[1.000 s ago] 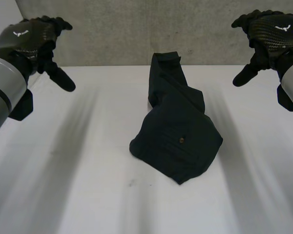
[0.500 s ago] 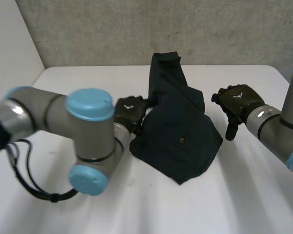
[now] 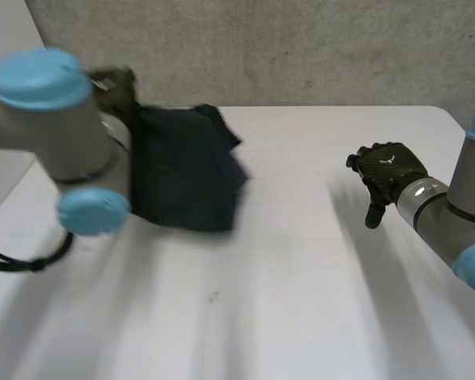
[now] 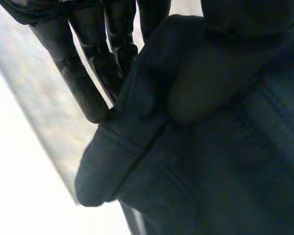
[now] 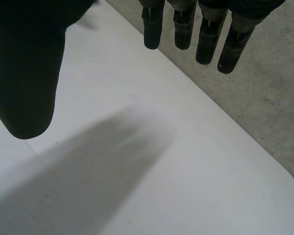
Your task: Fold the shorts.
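The dark navy shorts point(image 3: 186, 170) hang bunched at the table's left side, lifted off the white table point(image 3: 301, 277). My left hand point(image 3: 115, 83) is at their top edge, behind the left arm's elbow. In the left wrist view the shorts' cloth point(image 4: 210, 171) is pinched between the thumb and the fingers point(image 4: 83, 83), with a folded hem sticking out below the fingertips. My right hand point(image 3: 388, 168) hovers low over the table's right side, well away from the shorts, fingers point(image 5: 206, 34) straight and holding nothing.
The left arm's grey links and blue caps point(image 3: 39, 79) stand in front of the shorts' left part. The table's far right corner and edge point(image 5: 264, 161) lie under the right hand's fingertips, with grey floor point(image 5: 264, 73) beyond. A grey wall point(image 3: 261, 47) backs the table.
The left hand closed on the shorts and swept them up from the table's middle to the left. The right hand came down from the upper right, then held still.
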Action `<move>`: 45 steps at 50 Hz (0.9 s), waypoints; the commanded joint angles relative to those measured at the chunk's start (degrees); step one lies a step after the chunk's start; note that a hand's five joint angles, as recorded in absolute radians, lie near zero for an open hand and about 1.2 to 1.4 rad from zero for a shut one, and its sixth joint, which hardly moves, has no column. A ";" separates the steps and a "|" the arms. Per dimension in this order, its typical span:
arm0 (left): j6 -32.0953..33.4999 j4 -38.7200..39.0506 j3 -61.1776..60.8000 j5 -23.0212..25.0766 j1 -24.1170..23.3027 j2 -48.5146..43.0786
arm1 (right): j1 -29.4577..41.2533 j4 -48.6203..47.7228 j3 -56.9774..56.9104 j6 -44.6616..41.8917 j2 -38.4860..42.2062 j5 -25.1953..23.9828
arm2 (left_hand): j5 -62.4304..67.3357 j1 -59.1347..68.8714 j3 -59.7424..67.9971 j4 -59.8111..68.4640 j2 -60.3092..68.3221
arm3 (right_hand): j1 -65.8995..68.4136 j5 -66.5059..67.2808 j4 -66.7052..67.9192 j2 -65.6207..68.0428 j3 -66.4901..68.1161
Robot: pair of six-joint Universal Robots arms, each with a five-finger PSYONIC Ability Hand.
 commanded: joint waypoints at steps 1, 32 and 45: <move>6.53 7.52 -1.60 3.13 3.69 7.26 | 0.29 0.00 0.02 0.03 0.00 0.01 | 17.63 18.05 12.21 11.22 11.91 | -1.72 -3.64 -3.41 -2.66 -2.25; 19.10 8.50 -13.64 15.38 -21.74 -0.93 | 0.11 -1.40 -0.15 0.30 -0.97 3.26 | -49.63 -49.21 -55.05 -56.04 -55.36 | -1.72 -3.64 -3.41 -2.66 -2.25; 9.36 8.06 -27.70 13.86 -5.91 18.60 | 3.01 0.35 0.20 -0.31 -5.09 -2.44 | -49.80 -49.38 -55.22 -56.21 -55.52 | -1.72 -3.64 -3.41 -2.66 -2.25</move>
